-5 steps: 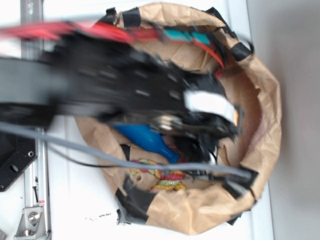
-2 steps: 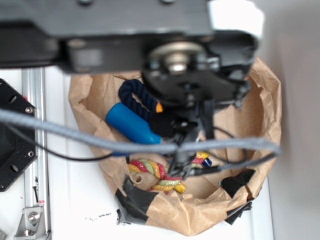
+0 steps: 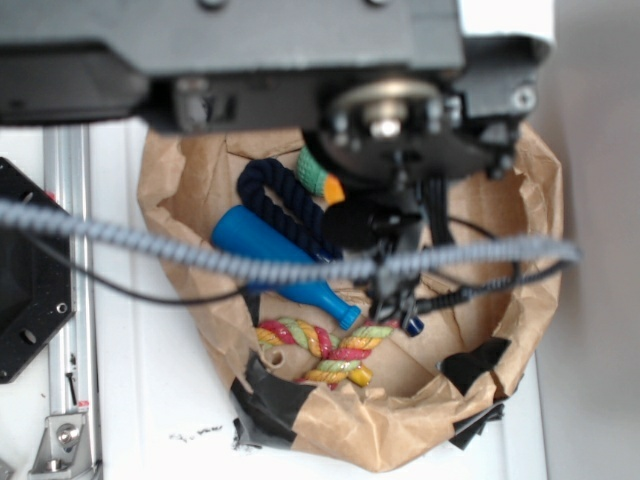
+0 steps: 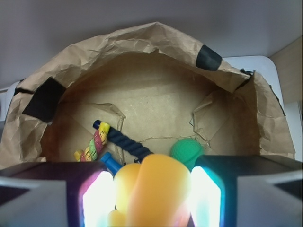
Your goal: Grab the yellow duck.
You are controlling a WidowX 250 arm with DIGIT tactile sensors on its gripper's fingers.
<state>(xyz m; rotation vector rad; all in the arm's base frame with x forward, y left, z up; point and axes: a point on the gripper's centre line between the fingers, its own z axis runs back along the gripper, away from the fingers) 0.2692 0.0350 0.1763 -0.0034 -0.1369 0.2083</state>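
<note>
In the wrist view, the yellow duck (image 4: 151, 189) fills the nearest part of the frame, its glossy rounded body sitting between the two lit fingers (image 4: 97, 201) of the pincer (image 4: 151, 203). The pincer is pinching the duck, with a finger pressing each flank, so the toy looks caught and carried rather than resting on anything. Just behind it lie the green ball (image 4: 186, 150), the dark blue rope (image 4: 128, 142) and a blue bottle-shaped toy (image 4: 110, 162). A little further left is the twisted pink-green-yellow rope toy (image 4: 92, 146). All of these sit on the floor of the crumpled brown paper bin (image 4: 156, 52), whose taped walls keep the toys gathered in one spot. In the exterior view the arm (image 3: 300, 60) hangs over the bin on the white worktop (image 3: 150, 400), hiding the duck. The grab appears essentially made.
</note>
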